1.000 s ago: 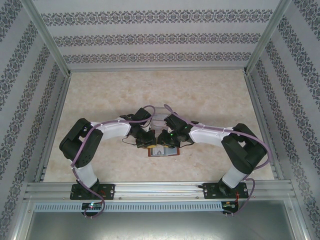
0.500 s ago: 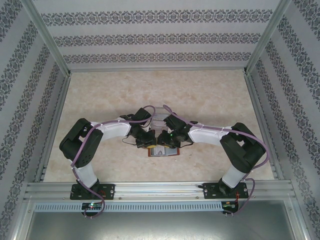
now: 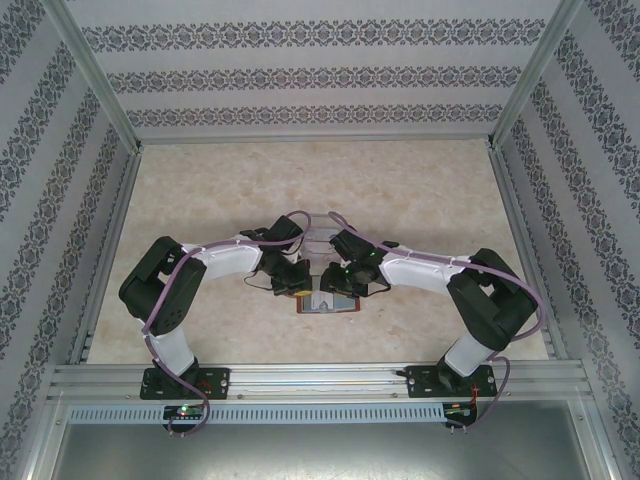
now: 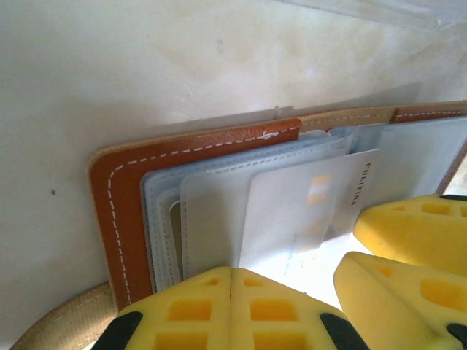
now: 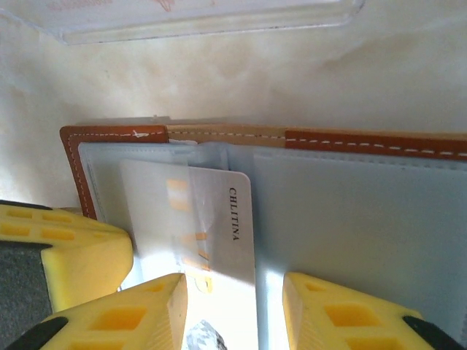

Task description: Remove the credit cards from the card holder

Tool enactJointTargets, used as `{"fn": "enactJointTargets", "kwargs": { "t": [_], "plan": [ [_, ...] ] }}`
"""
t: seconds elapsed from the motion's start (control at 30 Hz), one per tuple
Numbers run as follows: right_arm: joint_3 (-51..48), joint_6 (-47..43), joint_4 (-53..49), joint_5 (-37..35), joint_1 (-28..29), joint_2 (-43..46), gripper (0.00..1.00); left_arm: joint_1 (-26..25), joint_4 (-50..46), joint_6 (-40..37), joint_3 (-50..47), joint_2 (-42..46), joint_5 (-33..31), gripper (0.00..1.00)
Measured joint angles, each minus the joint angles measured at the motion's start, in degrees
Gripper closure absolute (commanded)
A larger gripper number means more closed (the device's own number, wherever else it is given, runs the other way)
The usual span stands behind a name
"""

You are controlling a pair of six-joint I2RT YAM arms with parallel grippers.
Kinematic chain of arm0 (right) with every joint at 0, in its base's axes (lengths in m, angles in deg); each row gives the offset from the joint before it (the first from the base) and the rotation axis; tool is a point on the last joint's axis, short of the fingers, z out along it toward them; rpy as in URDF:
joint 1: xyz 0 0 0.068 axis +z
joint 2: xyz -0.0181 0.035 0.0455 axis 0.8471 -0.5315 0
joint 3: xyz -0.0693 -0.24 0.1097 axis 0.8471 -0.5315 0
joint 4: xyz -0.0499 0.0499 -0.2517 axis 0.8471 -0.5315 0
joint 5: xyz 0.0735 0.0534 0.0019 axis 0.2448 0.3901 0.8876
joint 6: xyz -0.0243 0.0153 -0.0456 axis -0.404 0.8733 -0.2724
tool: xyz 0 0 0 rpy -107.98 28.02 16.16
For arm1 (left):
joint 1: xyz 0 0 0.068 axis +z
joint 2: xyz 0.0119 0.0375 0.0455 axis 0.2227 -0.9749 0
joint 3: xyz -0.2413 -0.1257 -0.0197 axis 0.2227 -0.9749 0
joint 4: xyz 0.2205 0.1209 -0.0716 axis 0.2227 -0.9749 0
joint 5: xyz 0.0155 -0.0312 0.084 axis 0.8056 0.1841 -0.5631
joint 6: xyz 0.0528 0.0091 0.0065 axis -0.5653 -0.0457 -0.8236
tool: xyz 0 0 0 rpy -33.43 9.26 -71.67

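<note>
The brown leather card holder (image 5: 379,141) lies open, 1 pale card (image 5: 219,211) jutting from its grey-blue pockets (image 5: 365,233). The left pincer (image 4: 230,292) is pressed closed. The right pincer (image 5: 233,292) stands partly wide over the card.

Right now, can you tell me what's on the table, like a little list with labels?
Card holder: lying open on the table, brown leather edge, grey-blue pockets facing up
Card: pale, sticking partly out of a pocket, with printed letters on it
Left pincer: shut, low over the holder's pockets
Right pincer: open, one finger on each side of the card
Clear tray: on the table just beyond the holder
</note>
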Motion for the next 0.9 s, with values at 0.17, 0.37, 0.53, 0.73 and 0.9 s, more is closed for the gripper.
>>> {"fn": "enactJointTargets", "kwargs": {
  "t": [0.17,0.37,0.53,0.73,0.9],
  "plan": [
    [0.00,-0.20,-0.04,0.07,-0.02,0.76,0.63,-0.04,-1.57,-0.20,1.03,0.00,-0.74,0.99],
    [0.00,-0.26,0.13,0.31,-0.39,0.63,0.65,-0.85,-2.36,-0.22,2.56,0.02,-1.09,0.99],
    [-0.07,-0.39,1.05,0.42,-0.39,-0.52,0.66,-1.25,-2.80,-0.42,2.80,-0.11,-1.09,0.99],
    [-1.18,-0.42,3.26,1.86,-0.94,-0.94,0.69,-1.44,-2.82,-1.09,2.89,-1.73,-1.27,0.99],
    [-3.15,-0.11,6.99,3.98,-1.55,-0.94,0.72,-1.46,-2.84,-1.75,3.08,-1.92,-1.27,0.99]
  ]
}}
